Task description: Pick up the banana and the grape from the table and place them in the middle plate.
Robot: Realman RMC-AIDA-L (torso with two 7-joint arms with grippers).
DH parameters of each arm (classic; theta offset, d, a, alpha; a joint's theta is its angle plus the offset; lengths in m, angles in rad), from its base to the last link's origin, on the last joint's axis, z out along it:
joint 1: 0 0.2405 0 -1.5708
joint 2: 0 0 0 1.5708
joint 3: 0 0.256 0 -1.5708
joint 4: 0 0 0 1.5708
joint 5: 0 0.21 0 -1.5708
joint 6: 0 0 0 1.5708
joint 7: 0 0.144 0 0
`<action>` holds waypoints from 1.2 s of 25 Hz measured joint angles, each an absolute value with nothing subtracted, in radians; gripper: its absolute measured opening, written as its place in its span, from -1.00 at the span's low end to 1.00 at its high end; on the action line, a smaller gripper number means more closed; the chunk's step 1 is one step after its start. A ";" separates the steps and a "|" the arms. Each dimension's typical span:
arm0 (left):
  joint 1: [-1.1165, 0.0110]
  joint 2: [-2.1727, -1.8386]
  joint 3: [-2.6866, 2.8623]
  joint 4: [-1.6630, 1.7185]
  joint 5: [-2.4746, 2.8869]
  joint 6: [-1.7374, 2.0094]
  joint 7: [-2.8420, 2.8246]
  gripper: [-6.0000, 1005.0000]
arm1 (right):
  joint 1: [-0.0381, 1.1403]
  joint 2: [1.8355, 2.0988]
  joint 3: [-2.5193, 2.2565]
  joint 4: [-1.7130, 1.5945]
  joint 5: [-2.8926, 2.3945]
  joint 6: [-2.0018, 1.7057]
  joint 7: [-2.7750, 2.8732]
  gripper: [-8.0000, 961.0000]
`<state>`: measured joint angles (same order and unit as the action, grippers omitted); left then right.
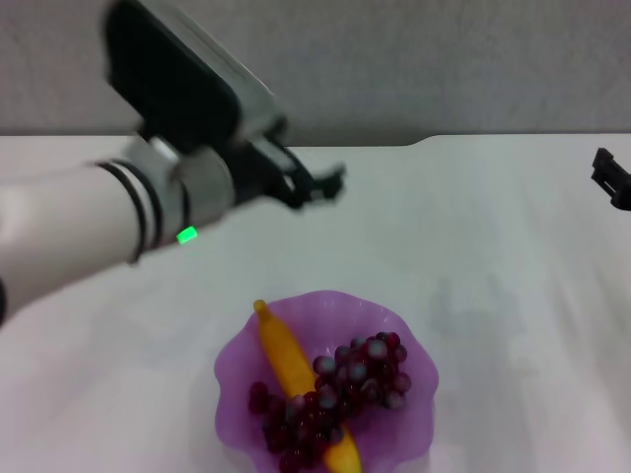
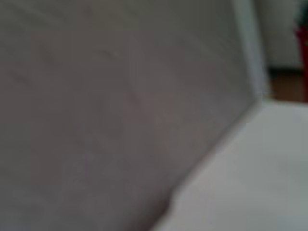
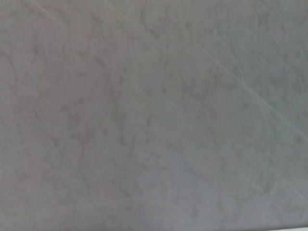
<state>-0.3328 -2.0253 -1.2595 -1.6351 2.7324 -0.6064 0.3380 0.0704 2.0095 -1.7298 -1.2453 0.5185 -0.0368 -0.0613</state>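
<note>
In the head view the purple scalloped middle plate [image 1: 399,320] sits on the white table [image 1: 493,256] near the front. The yellow-orange banana [image 1: 281,357] lies in it, running from the far-left rim to the near edge. The dark red-purple grape bunch [image 1: 340,394] lies across the banana inside the plate. My left gripper [image 1: 320,187] is raised well above the table, behind and to the left of the plate, fingers apart and empty. My right gripper [image 1: 611,177] shows only partly at the right edge. Neither wrist view shows the fruit or the plate.
A grey wall [image 1: 444,59] runs behind the table's far edge. The left wrist view shows that wall [image 2: 96,106] and a strip of table [image 2: 250,183]. The right wrist view shows only grey wall [image 3: 154,115].
</note>
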 joint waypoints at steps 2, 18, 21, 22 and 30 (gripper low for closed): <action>-0.314 -2.025 -1.282 -1.620 2.730 -0.514 0.340 0.77 | 0.073 2.009 -1.732 -1.246 0.518 -0.039 -0.061 0.36; -0.235 -2.003 -1.441 -1.311 2.545 -0.001 0.333 0.79 | 0.146 2.010 -1.734 -1.127 0.518 -0.138 -0.061 0.36; -0.206 -1.991 -1.440 -1.293 2.511 0.059 0.329 0.78 | 0.170 2.009 -1.736 -1.070 0.519 -0.171 -0.054 0.36; -0.199 -1.989 -1.437 -1.290 2.503 0.077 0.326 0.78 | 0.179 2.009 -1.738 -1.047 0.519 -0.186 -0.047 0.36; -0.185 -1.951 -1.418 -1.221 2.489 0.182 0.197 0.77 | 0.215 2.008 -1.766 -0.938 0.520 -0.302 0.001 0.36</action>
